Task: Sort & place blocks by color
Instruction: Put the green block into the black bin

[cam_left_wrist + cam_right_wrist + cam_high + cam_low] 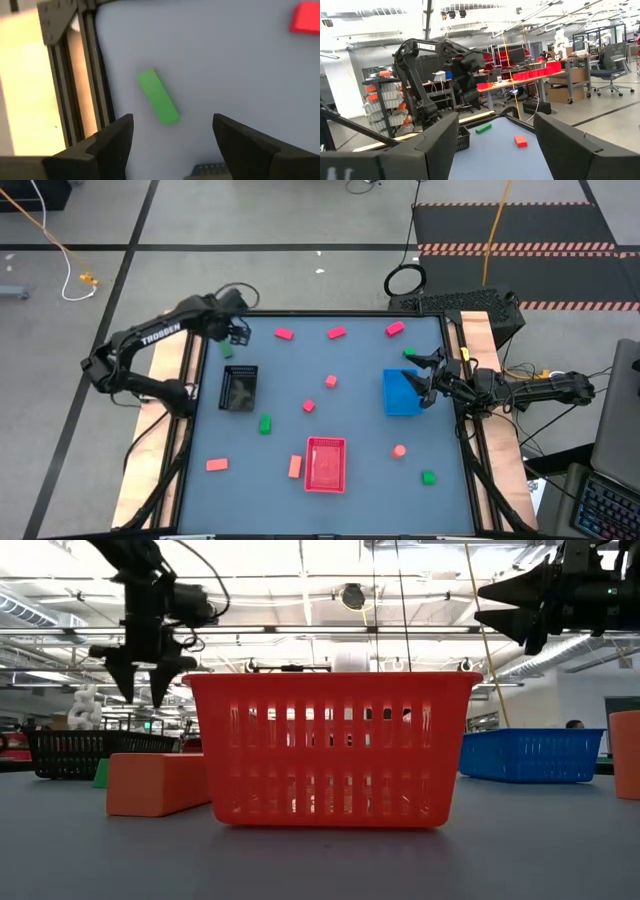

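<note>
Hovering my left pincer [172,137], jaws wide and empty, over the green block [157,96] lying just beyond the black tray [238,388] near the counter's [360,420] edge. Next, I reckon: drop straight down, straddle it, close. Right pincer [432,380] waits open over the blue tray [401,393].

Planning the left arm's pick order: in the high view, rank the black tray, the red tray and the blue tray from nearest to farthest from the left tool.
1. Black tray, just below the left tool, on the table's left side.
2. Red tray, at the near-centre edge.
3. Blue tray, on the right side by the right tool.
</note>
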